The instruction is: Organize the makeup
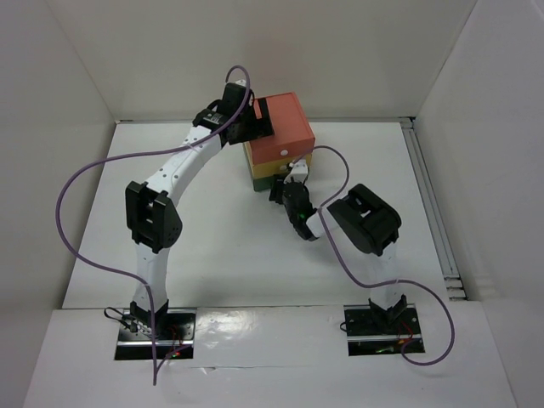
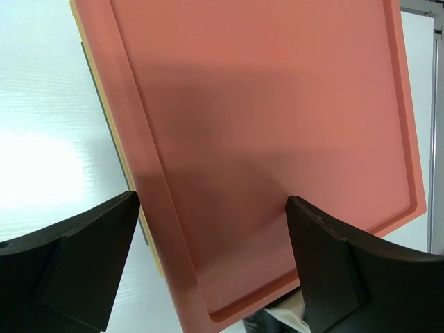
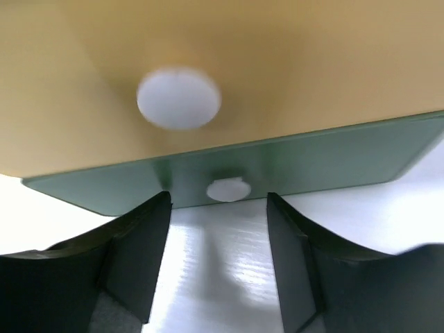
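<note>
No makeup item shows in any view. The drawer box (image 1: 285, 127) stands at the back of the table, orange on top, yellow in the middle, green at the bottom. My left gripper (image 1: 259, 119) is open and empty over the box's left top edge; in the left wrist view (image 2: 211, 257) its fingers straddle the orange top (image 2: 277, 125). My right gripper (image 1: 285, 189) is open and empty at the box's front. In the right wrist view (image 3: 218, 250) it sits just in front of the green drawer's (image 3: 312, 163) white knob (image 3: 227, 189).
The yellow drawer (image 3: 277, 62) with its own white knob (image 3: 179, 98) is above the green one. White walls enclose the table on three sides. A metal rail (image 1: 429, 204) runs along the right edge. Purple cables loop from both arms.
</note>
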You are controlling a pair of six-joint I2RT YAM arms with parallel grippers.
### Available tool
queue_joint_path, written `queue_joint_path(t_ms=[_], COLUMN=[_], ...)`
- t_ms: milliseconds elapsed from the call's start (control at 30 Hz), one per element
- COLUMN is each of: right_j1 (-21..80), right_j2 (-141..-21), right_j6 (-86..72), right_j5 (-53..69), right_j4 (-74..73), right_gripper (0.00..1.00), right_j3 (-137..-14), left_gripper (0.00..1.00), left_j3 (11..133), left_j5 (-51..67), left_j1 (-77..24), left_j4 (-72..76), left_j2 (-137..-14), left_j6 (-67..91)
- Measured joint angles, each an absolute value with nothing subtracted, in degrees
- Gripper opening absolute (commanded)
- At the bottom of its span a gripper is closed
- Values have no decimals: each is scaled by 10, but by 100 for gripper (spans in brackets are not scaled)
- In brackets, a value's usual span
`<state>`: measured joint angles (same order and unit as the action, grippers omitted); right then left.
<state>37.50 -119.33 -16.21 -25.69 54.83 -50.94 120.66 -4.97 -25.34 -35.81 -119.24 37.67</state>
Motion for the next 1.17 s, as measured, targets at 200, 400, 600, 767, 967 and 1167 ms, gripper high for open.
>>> queue_joint_path(t_ms=[200,400,600,767,967,1167], right_j1=[368,367,361,331,313,313], right_j2=[-1070,-928,-785,-668,-565,-496], right_j6=[-175,-179,-181,-187,-179,-174], right_j5=[-261,-262,-266,-299,-327,-328], right_j4=[508,413,288,180,91,72], right_gripper=[100,100,100,100,100,100], right_j3=[-466,-439,-385,-357,-340,-330], left_gripper=[100,100,100,100,100,100], left_j3=[1215,1213,1107,914,736,704], left_j5=[-43,-42,-69,-103,-124,-152], left_j1=[-251,-250,-250,-255,-266,-282], left_j4=[-372,-392,-398,-379,-379,-400], left_j2=[-1192,-1180,-1067,-872,-689,-672], left_j6=[373,356,345,352,395,427])
